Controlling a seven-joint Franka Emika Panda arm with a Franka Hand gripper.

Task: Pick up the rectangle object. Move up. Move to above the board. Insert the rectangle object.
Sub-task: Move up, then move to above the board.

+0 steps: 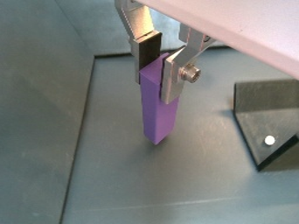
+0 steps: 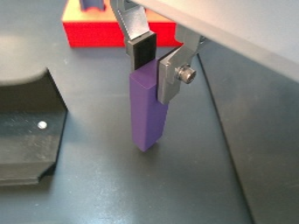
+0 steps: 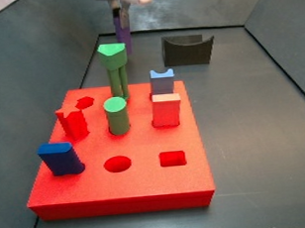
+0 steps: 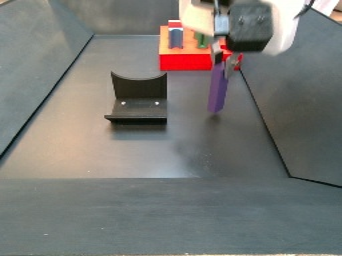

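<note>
Wrist views show the gripper [image 1: 162, 59] clenched on the rectangle object [image 1: 158, 109] near the floor's far edge, beside the fixture [image 2: 30, 131]; a slanted grip could jam insertion into the board [image 3: 121, 183].

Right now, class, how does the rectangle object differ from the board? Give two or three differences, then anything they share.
The rectangle object is lavender purple; the board is bright red. The rectangle object is a tall slender bar standing upright; the board is a broad flat slab. The gripper is shut on the rectangle object's top, away from the board; the board lies on the floor carrying pegs and blocks. Both have straight, square-cornered edges.
</note>
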